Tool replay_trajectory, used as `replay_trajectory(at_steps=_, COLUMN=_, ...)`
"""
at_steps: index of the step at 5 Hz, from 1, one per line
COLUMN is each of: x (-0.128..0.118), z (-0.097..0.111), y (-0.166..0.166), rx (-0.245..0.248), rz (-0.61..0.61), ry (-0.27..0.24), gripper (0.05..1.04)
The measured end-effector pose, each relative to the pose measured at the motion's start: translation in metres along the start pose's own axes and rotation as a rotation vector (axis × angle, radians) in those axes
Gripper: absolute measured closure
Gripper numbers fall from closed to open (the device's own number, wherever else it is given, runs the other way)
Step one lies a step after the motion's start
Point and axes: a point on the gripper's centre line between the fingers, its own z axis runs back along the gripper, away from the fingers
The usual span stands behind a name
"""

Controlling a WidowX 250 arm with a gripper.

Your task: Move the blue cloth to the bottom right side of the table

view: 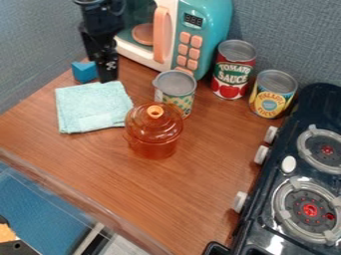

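The wooden table [200, 174] is flanked along its right edge by a toy stove [293, 174]; near its back edge a toy microwave [170, 30] is placed. Toward the back left corner the light blue terry cloth [93, 107] is laid almost flat. The gripper [108, 77] is held at the cloth's back edge; it is spread open. The cloth should be found light, soft and unbreakable, easily folded when dragged. It is best pinched by a raised fold near that edge, clear of the lidded orange pot [154, 130] and blue block [85, 71].
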Motion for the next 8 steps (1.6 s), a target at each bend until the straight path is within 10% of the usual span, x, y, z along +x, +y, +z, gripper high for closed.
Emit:
replay_trajectory(at_steps=3, x=-0.021, z=-0.058, y=0.035, rx=0.023, rz=0.192, ry=0.123, gripper=0.084)
replay_trajectory(at_steps=8, x=-0.037, z=-0.09, y=0.008, rx=0.05, rz=0.326, ry=0.241, gripper=0.084)
